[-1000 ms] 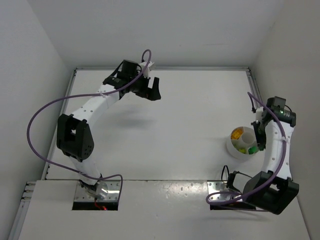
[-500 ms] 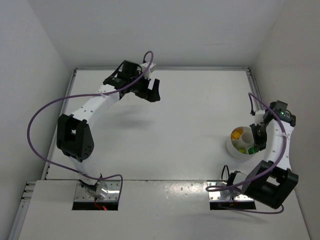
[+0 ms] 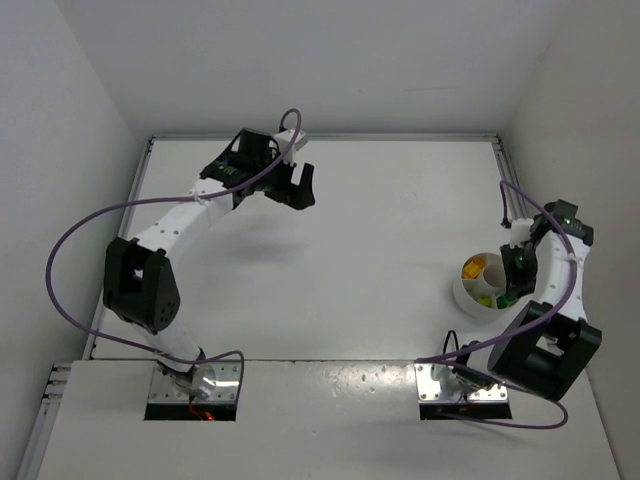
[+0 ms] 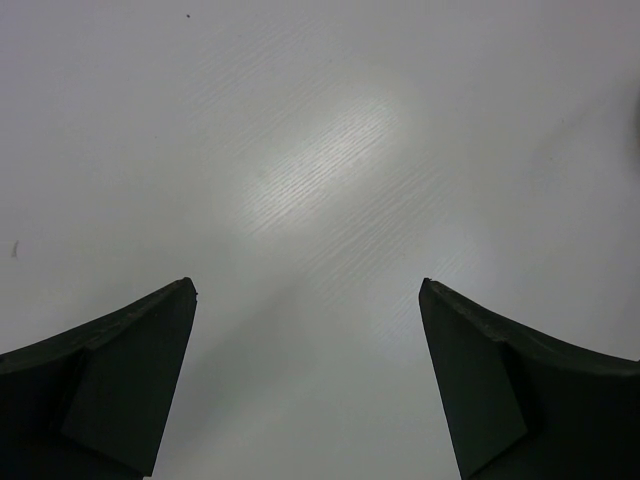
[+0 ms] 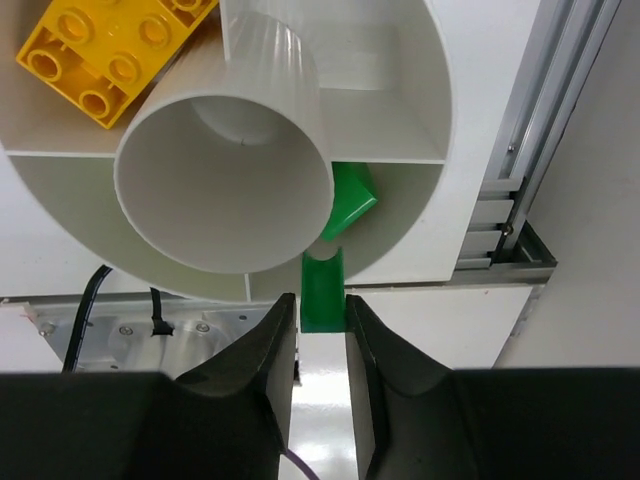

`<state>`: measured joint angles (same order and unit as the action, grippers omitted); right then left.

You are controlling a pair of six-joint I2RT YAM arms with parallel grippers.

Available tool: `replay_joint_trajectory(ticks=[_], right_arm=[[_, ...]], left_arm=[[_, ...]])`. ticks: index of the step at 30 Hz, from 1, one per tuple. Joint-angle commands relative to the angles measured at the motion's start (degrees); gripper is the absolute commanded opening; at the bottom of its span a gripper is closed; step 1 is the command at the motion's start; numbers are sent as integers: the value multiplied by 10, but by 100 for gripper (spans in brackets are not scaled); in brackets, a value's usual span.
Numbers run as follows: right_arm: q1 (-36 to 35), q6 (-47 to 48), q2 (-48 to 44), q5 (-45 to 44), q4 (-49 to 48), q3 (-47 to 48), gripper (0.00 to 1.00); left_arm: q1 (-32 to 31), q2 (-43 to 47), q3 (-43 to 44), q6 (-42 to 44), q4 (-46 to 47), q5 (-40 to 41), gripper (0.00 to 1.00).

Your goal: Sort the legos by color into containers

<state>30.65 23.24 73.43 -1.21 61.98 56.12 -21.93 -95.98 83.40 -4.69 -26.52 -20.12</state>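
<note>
White desk (image 3: 380, 230): no loose bricks visible on it in the top view.
Left gripper (image 4: 305, 290): hangs toward the far-left corner over bare desk, fingers spread wide, nothing between them.
Right gripper (image 5: 322, 310): at the right edge of the desk, over the dish, fingers clenched on a green brick (image 5: 323, 290).
Dish (image 5: 470, 130): round, white, split into sections around a central tube (image 5: 225, 185); stands near the right edge, toward the near-right corner.
Yellow brick (image 5: 105, 45): lies in its own section.
Green piece (image 5: 350, 195): lies in the section beside the tube, just beyond the held brick.
Step in hand (judgement): carrying the green brick to the green section; brick appears to be at the dish rim, not yet released.
Next move (judgement): shift it over the green section, clear of the tube and divider, then part the fingers.
</note>
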Motion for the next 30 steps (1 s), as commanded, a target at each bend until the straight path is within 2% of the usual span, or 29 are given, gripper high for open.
replay_joint_trajectory(ticks=[1, 9, 12, 17, 19, 24, 30], right_arm=[[5, 13, 4, 11, -10, 30, 27], [5, 23, 10, 6, 7, 67, 29], [5, 23, 10, 30, 24, 93, 29], [5, 23, 21, 55, 43, 111, 29], [5, 23, 21, 60, 48, 111, 29], [-1, 18, 21, 67, 48, 111, 29], [-1, 18, 21, 67, 53, 106, 29]], left_arm=[[19, 42, -4, -10, 38, 15, 100], [60, 42, -15, -27, 38, 7, 100], [85, 48, -15, -27, 38, 40, 100], [122, 34, 14, -33, 38, 146, 100], [132, 11, 36, -38, 38, 179, 100], [152, -51, 92, -24, 33, 204, 100], [163, -192, 222, -7, 0, 262, 100]])
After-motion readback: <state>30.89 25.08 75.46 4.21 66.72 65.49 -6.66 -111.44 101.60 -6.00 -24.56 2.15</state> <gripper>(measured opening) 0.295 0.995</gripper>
